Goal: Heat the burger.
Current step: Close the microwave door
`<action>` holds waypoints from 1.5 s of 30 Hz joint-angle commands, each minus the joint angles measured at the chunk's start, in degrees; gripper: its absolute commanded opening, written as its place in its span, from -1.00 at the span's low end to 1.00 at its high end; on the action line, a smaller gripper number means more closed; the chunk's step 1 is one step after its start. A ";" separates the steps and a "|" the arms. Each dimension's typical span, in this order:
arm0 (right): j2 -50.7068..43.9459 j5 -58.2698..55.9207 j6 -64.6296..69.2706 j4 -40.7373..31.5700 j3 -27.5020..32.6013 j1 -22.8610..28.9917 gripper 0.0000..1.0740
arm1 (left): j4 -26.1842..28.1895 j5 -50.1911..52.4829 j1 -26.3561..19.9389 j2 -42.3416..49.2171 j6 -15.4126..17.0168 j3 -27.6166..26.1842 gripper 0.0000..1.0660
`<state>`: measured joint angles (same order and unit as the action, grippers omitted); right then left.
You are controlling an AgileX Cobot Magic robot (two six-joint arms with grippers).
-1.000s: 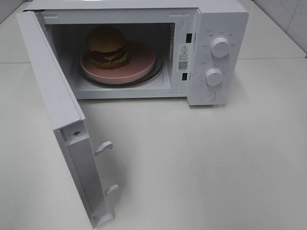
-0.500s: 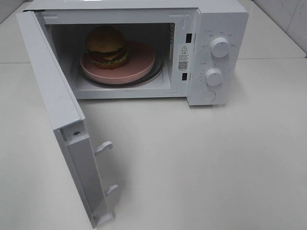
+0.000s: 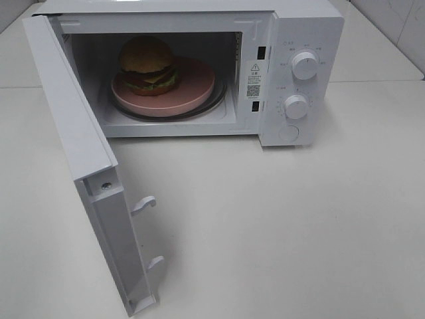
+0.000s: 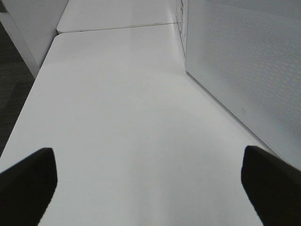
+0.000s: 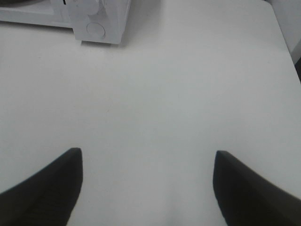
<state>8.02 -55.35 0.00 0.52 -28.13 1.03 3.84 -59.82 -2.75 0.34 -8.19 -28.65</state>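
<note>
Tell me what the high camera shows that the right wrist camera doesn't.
Only the high view: the burger on its pink plate inside the microwave, with the door swung open. Only the right wrist view: the right fingers, spread apart over bare table, holding nothing. Both: the table and the microwave's round button at its lower front corner.

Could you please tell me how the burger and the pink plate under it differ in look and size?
The burger is tall, stacked and multicoloured; the pink plate is flat and one plain colour. The burger is clearly narrower than the pink plate. Both are round and sit inside the open microwave.
</note>
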 commanded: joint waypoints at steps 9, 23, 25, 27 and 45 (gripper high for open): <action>-9.80 0.23 -1.43 0.17 0.06 -0.17 0.60 | 0.57 0.63 -0.17 1.09 0.00 0.17 0.89; -9.80 0.23 -3.90 -0.52 0.06 -0.17 0.86 | 0.57 0.63 -0.17 1.03 0.06 0.17 0.89; -9.80 0.23 -3.84 -0.52 0.06 -0.17 0.83 | 0.57 0.63 -0.17 1.03 0.11 0.17 0.89; -9.80 0.23 -3.72 -0.52 0.06 -0.17 0.78 | 0.57 0.63 -0.17 1.03 0.11 0.17 0.89; -9.80 0.23 -3.72 -0.17 0.06 -0.17 -0.08 | 0.57 0.63 -0.17 1.03 0.11 0.17 0.89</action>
<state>-0.23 -55.41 -2.98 0.00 -28.07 1.03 3.84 -59.82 -2.75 0.34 -8.19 -28.65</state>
